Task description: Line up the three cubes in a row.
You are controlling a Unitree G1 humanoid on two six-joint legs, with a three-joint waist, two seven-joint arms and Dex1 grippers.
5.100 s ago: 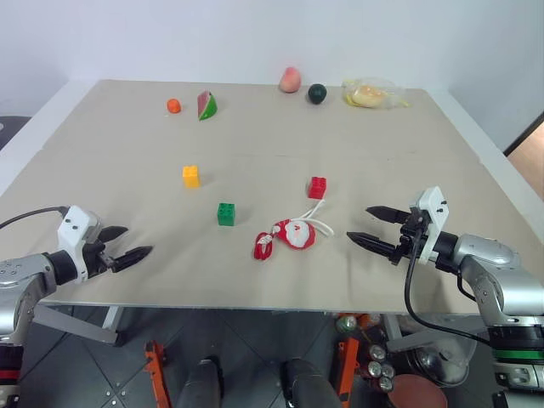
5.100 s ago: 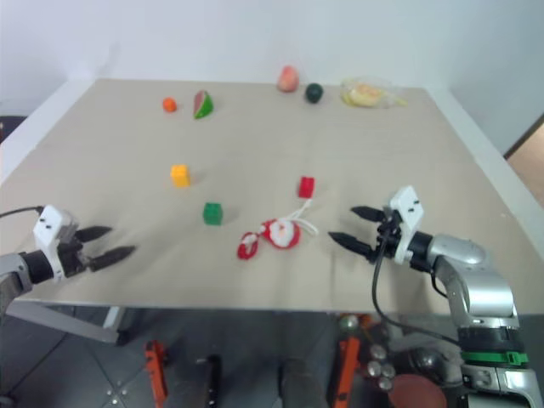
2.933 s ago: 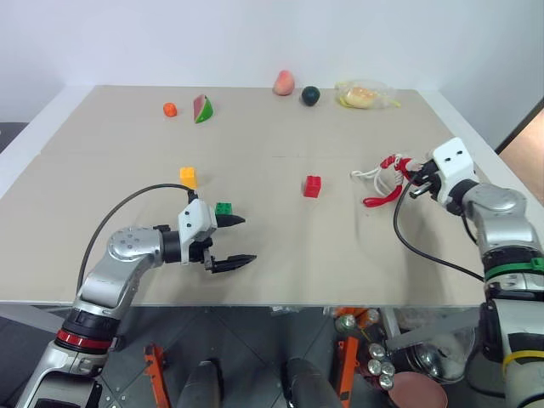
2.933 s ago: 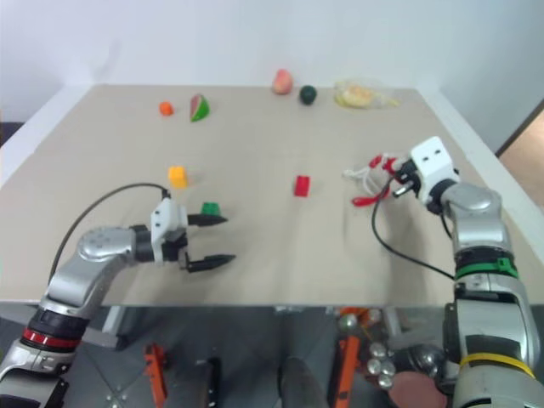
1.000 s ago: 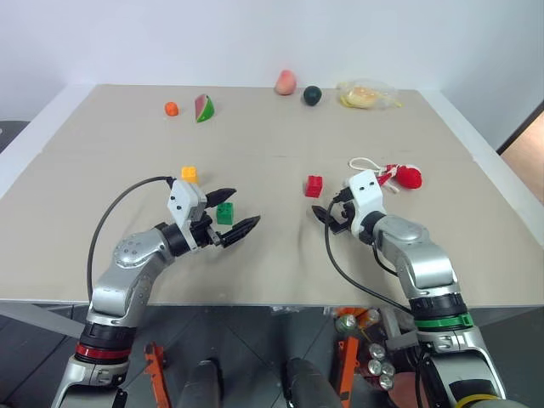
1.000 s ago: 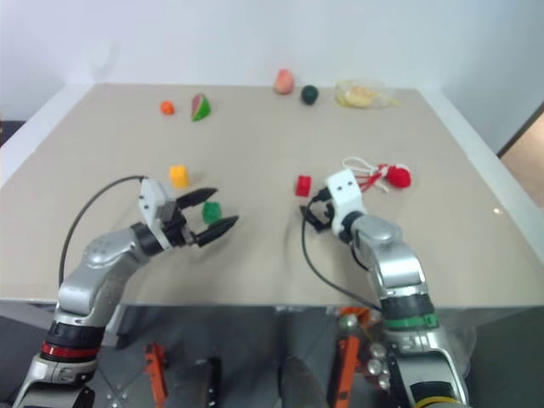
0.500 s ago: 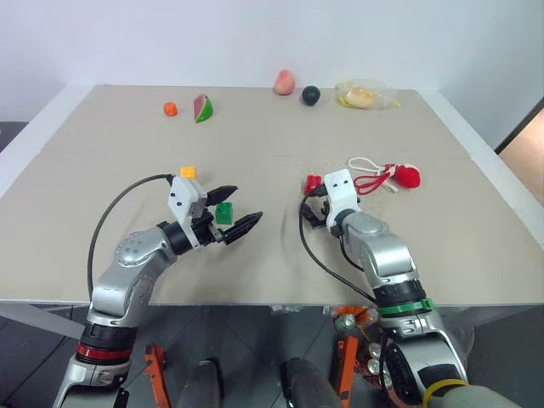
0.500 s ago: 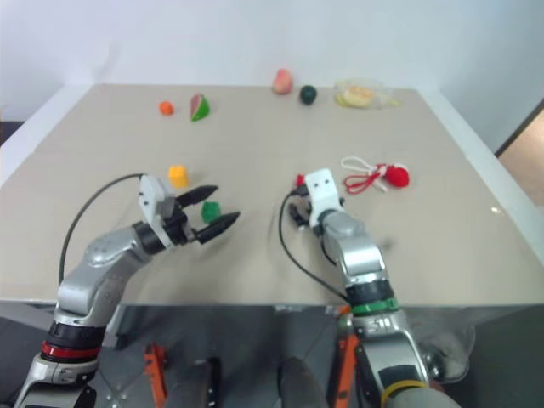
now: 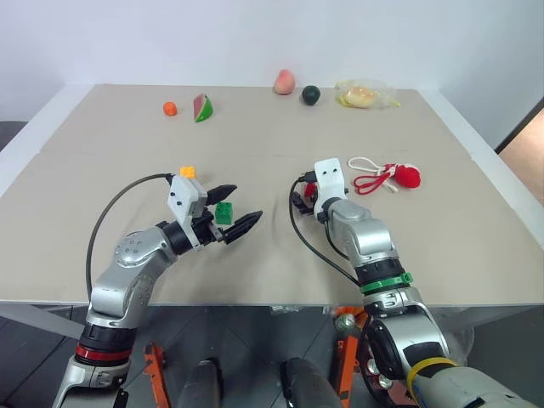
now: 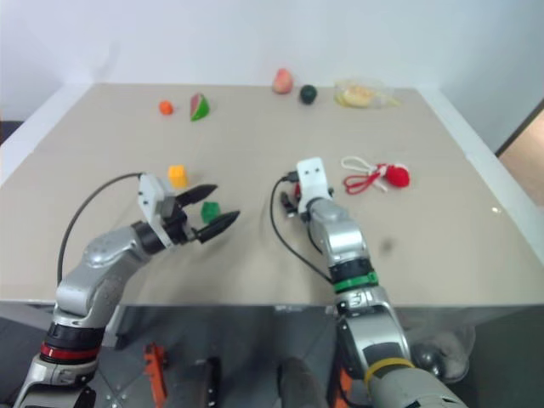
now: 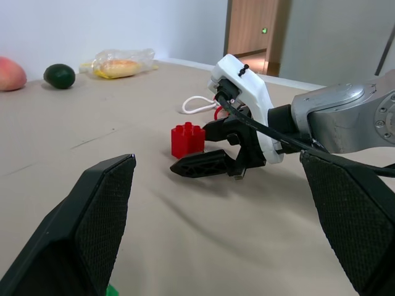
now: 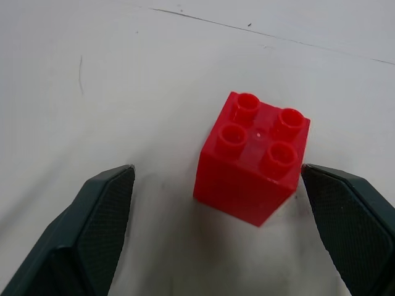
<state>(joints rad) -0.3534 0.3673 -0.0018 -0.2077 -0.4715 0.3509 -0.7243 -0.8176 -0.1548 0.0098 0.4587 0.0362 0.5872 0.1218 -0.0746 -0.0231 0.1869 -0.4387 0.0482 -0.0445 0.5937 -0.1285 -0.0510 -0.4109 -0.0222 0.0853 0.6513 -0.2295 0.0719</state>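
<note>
The right gripper (image 11: 213,147), its two black fingers spread wide, reaches toward the red cube (image 12: 253,156) near the middle of the beige table (image 9: 272,127); the cube sits between the finger lines and just ahead of the tips, not touched. It stands upright, studs up, with one vertical edge turned toward the gripper; being a cube, it has no long axis. On the left, the left gripper (image 9: 236,210) hovers with its fingers also spread, the green cube (image 9: 224,212) lying well below them on the tabletop, apart from both. The yellow cube (image 9: 188,172) rests just beyond, farther left. The Santa toy with its white cord (image 9: 387,178) lies to the right of the red cube.
</note>
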